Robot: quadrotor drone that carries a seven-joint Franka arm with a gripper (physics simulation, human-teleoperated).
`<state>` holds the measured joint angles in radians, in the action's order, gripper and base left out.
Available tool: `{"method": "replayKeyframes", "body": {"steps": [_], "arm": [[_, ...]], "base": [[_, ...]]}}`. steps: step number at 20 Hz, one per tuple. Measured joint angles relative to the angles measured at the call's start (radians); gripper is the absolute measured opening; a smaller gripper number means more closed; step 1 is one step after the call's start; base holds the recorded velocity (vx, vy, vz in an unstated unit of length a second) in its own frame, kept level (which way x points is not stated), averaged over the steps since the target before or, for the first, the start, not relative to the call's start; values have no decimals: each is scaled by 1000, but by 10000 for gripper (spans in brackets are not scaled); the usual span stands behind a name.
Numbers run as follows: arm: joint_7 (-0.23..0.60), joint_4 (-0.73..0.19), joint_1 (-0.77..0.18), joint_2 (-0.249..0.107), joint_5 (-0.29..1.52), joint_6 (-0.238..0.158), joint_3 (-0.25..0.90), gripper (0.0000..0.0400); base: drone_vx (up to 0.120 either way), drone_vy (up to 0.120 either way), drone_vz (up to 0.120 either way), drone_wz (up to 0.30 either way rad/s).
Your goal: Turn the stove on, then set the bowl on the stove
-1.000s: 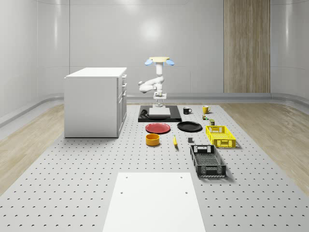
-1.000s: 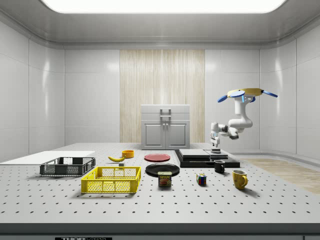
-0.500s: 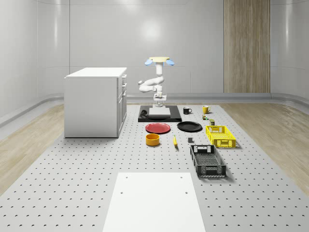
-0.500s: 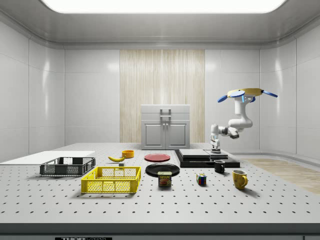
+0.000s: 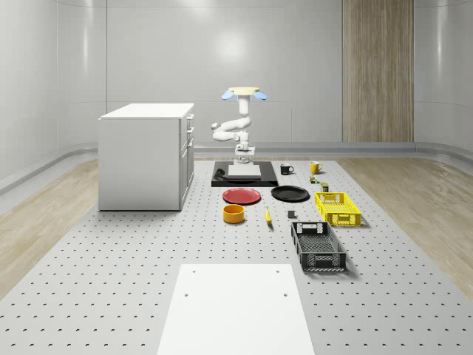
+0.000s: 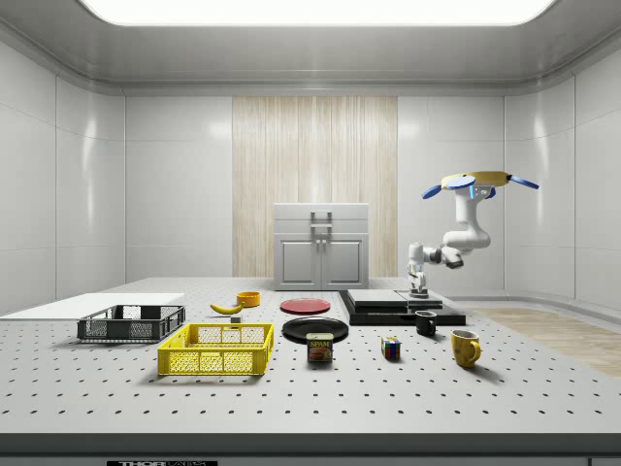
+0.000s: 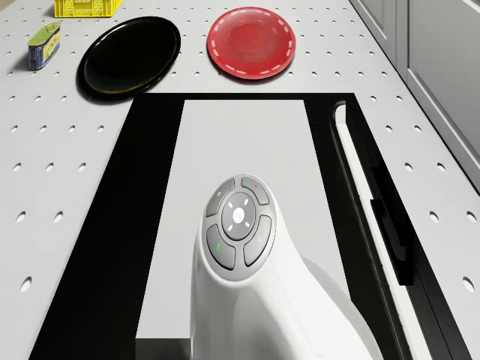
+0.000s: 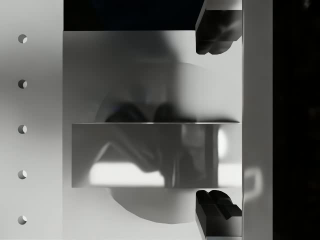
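Note:
The stove (image 5: 222,180) is a black slab with a pale top plate (image 7: 240,142), at the far end of the table. A dark bar (image 7: 379,214) runs along one side of it. The orange bowl (image 5: 234,214) stands apart from it, nearer the camera, past the red plate; it is also in the side view (image 6: 248,298). The drone (image 5: 244,93) hovers above the stove's far end. Its arm bends down, and the gripper (image 6: 419,291) hangs just over the top plate. In the wrist view the gripper (image 8: 218,122) is open, its dark fingertips (image 8: 217,32) wide apart, a shiny grey block between them.
A red plate (image 5: 242,196) and a black plate (image 5: 290,194) lie in front of the stove. A white cabinet (image 5: 144,155) stands at the whole-scene view's left. Yellow crate (image 5: 337,208), black crate (image 5: 318,246), banana (image 5: 267,216), can (image 7: 43,45) and two mugs (image 5: 286,168) sit at the right.
The gripper has come down a little closer to the stove's top plate, and the arm's elbow has shifted slightly. The drone, the bowl and the other things stay put.

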<state>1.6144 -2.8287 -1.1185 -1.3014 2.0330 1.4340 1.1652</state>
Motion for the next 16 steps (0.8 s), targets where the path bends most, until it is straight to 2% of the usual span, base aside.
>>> {"method": "replayKeyframes", "body": {"steps": [16], "arm": [[16, 31, -44, -24, -6, 36, 3, 400]], "base": [[0, 0, 0, 0]]}}
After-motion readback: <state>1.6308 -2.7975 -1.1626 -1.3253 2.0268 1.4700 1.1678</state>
